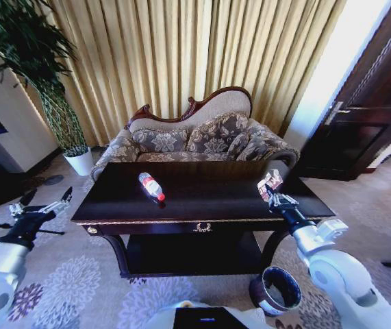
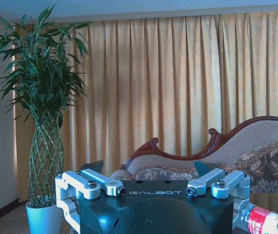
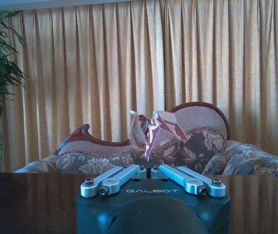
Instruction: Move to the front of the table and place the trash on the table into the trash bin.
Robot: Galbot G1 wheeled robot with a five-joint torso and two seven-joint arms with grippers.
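Right claw [image 1: 272, 194] grips wrapper [image 1: 270, 182] over counter [image 1: 202, 199] – bottle [image 1: 151, 186] mid-counter, bin [image 1: 277, 290] below; left claw [image 1: 43, 203] open, sofa [image 1: 195, 140] behind.

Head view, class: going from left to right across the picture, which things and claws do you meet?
Left claw, off the table's left end → white plant pot → bottle lying on the table → right claw shut on the wrapper → dark door.
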